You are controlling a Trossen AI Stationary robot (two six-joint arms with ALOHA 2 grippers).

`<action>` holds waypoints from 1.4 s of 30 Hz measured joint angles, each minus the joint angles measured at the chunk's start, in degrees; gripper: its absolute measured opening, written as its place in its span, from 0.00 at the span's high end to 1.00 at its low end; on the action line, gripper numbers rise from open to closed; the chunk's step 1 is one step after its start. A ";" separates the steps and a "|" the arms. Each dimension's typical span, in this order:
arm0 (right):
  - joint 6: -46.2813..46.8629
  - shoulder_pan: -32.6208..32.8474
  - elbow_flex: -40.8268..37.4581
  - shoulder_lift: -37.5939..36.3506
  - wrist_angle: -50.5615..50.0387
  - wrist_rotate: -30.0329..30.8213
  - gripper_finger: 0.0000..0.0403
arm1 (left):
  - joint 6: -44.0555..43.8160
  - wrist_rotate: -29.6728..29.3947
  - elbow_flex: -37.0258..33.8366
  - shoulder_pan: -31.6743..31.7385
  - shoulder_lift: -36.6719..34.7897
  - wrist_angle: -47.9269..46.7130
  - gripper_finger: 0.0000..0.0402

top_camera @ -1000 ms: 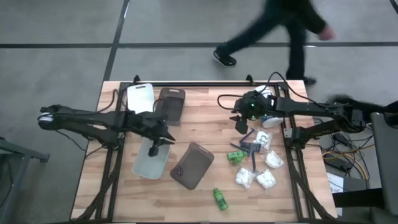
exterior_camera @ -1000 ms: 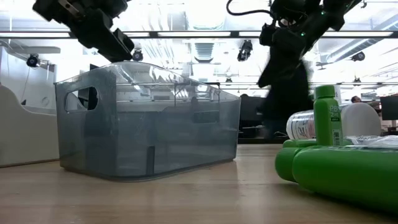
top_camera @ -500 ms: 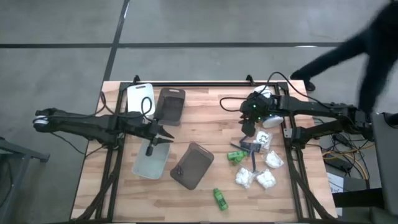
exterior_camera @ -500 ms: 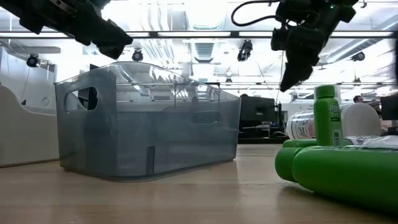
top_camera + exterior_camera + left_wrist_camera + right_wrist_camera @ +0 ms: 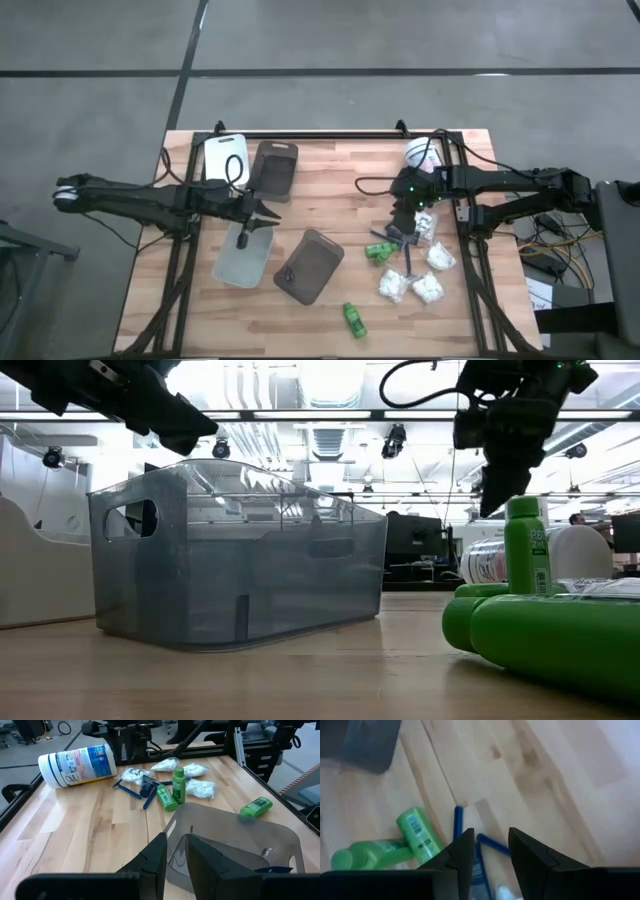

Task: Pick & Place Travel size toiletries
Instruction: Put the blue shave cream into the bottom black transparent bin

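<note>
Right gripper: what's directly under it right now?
Under the right gripper, fingers apart, lie blue sticks on bare wood, with two green bottles beside them. Its fingers cover part of the sticks, and whatever lies beneath its body cannot be seen.

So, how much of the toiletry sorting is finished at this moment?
One item visibly sorted: the grey tray holds something dark blue. In hand: the right tool, fingers apart, is over the blue sticks; the left tool is raised near that tray. Left: green bottles, white packets.
</note>
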 joint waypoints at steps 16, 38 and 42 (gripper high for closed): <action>-0.43 4.59 -6.22 0.00 2.18 0.24 0.45 | -0.07 0.04 -0.03 0.00 0.00 0.30 0.82; -0.67 9.00 -17.70 0.02 17.96 0.25 0.44 | -0.09 0.02 -0.07 0.02 0.02 0.22 0.82; -0.69 10.09 -17.76 0.14 18.16 1.75 0.44 | -0.09 0.00 -0.07 0.02 0.02 0.22 0.82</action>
